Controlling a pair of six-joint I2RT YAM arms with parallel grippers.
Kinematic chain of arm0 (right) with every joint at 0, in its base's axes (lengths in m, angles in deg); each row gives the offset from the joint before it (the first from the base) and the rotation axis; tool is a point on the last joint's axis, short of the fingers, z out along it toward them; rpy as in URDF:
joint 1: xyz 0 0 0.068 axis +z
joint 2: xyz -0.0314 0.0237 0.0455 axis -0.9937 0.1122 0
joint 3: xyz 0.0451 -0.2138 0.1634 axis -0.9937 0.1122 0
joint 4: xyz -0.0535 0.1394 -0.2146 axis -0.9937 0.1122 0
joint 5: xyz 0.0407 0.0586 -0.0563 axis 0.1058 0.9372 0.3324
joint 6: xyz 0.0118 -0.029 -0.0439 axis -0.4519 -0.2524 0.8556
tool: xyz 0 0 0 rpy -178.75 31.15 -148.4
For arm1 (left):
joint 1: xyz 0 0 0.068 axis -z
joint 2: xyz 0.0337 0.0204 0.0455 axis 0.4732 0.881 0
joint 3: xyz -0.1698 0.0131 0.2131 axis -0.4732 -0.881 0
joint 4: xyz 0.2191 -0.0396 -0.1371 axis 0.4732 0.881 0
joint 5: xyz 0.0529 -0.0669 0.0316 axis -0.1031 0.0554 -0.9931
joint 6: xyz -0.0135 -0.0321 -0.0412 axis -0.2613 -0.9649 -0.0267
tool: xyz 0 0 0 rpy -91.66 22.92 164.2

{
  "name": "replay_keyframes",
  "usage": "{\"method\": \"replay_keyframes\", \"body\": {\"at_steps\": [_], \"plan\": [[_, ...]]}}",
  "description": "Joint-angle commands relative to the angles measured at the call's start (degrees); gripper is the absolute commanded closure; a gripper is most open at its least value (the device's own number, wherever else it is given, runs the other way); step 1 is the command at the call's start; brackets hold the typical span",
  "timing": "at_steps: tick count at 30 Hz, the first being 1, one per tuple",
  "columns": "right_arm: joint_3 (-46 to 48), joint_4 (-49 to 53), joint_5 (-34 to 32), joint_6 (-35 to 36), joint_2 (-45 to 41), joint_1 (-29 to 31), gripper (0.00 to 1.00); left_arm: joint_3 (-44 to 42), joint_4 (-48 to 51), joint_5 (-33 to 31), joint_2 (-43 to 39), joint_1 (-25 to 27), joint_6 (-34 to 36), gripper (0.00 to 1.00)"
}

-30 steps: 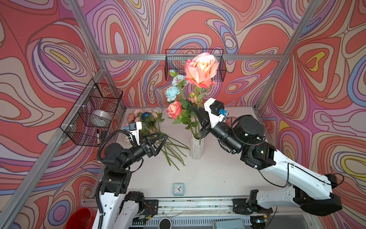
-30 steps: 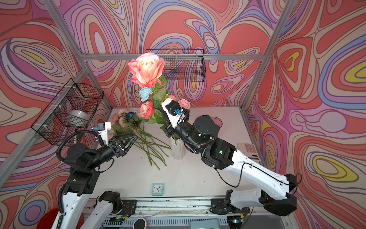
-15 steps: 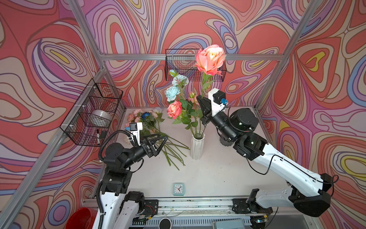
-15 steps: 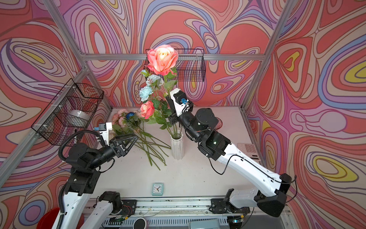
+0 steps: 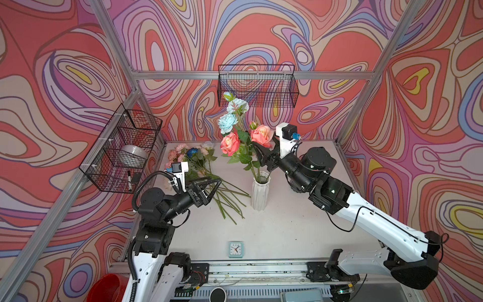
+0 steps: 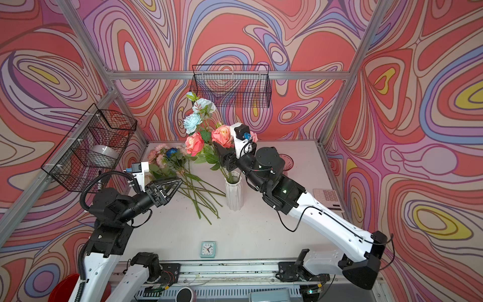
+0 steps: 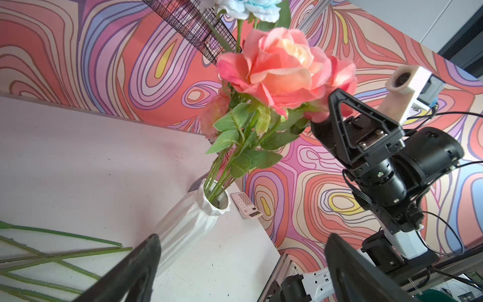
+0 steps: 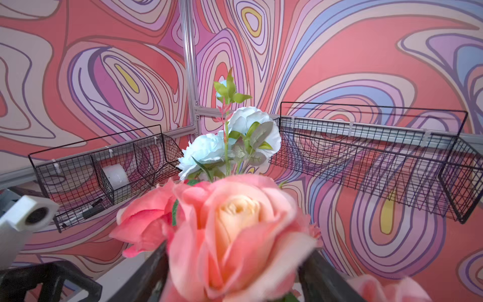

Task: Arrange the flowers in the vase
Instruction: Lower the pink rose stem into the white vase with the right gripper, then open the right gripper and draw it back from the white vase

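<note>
Now the left gripper (image 5: 212, 183) waits spread wide over the loose flowers (image 5: 198, 162) lying on the surface (image 5: 287, 235). To the right of them stands the white vase (image 5: 259, 193). The peach rose (image 5: 262, 134) has dropped low into it. The right gripper (image 5: 265, 148) has let go, its jaws spread beside the stem. One more flower is in, and the pile comes next.

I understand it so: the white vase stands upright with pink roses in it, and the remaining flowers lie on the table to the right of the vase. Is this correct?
Not quite: the remaining flowers lie on the table to the left of the white vase, as both top views show. The vase stands upright with pink roses in it.
</note>
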Motion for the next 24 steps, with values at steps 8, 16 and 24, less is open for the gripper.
{"method": "replay_keyframes", "body": {"at_steps": [8,16,24], "plan": [[2.81,4.34,7.95,-9.59,-10.73,-0.16,0.24,-0.98,7.23,-8.5,2.03,0.28,0.61,0.0],[11.75,8.53,13.76,-13.47,-21.98,-0.15,0.45,-3.31,11.34,-14.99,3.43,0.19,0.56,0.08],[17.38,18.97,21.89,-16.39,-24.4,-0.16,0.64,-7.64,12.17,-22.15,10.91,0.19,-0.72,0.42]]}}
